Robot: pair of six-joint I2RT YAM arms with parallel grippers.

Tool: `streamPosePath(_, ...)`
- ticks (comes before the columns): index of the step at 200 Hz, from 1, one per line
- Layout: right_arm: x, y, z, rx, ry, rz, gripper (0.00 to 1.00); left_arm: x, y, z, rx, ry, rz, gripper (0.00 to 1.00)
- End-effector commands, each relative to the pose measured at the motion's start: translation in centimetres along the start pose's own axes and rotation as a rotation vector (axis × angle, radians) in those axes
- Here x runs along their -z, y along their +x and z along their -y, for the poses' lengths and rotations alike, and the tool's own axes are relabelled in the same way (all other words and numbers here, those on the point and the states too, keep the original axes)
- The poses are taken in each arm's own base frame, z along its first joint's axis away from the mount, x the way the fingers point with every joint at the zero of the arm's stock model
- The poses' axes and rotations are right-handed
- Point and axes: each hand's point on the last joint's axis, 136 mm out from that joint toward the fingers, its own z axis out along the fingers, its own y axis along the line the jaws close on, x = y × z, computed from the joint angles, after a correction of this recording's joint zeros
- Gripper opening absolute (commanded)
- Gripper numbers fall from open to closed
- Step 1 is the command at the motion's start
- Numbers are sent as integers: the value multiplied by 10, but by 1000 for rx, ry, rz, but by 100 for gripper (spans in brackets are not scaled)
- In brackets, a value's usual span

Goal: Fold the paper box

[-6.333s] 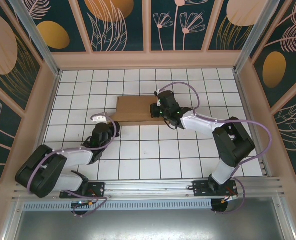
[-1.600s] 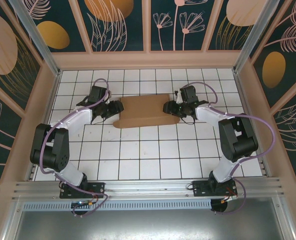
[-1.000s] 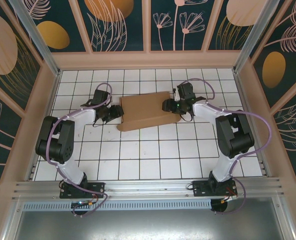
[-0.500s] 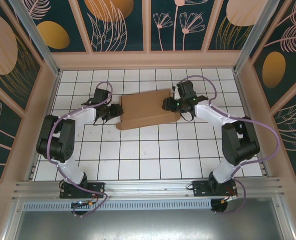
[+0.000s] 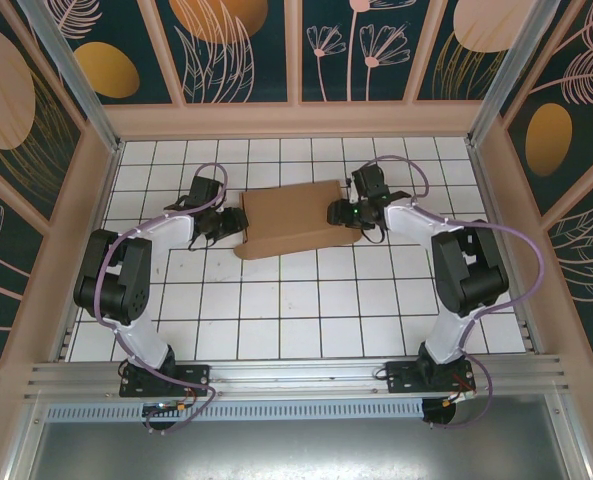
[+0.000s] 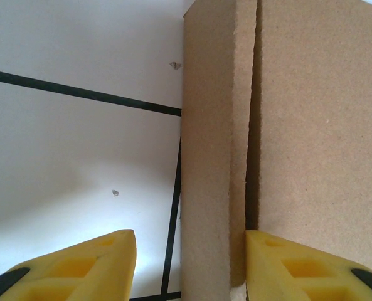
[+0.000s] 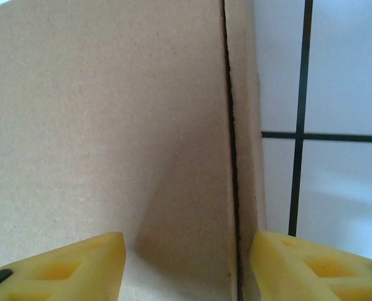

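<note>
We see the paper box [image 5: 294, 222] lying on the white tiled desk [image 5: 276, 310], in the far half and about midway across. It is slightly skewed to the tile lines. From above it looks like a shallow brown block with its top panel down.

The left gripper [image 5: 238, 222] sits at the box's left end and the right gripper [image 5: 334, 213] at its right end, so the box lies between them.

In the left wrist view the yellow fingers [image 6: 79, 266] stand apart. The narrow side wall of the box lies between them, with bare desk between that wall and one finger. We call this gripper released and clamped on nothing.

In the right wrist view the fingers [image 7: 66, 263] are also spread, with cardboard across the whole gap and the seam near one finger. This gripper is released too. We cannot tell whether its fingertips touch the cardboard.
</note>
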Motion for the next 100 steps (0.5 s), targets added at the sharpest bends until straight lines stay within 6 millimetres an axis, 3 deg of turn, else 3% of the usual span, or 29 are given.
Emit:
streamPosePath(1,-19,15,27,32,127,-49,57,-6,14,-19,1,-79,-62,47)
streamPosePath(55,-41,60,50,161,330,-173,54,-6,15,-18,0,-69,-61,47)
streamPosePath(100,-27,61,50,277,452,-177,62,2,7,-12,-14,-59,-31,47)
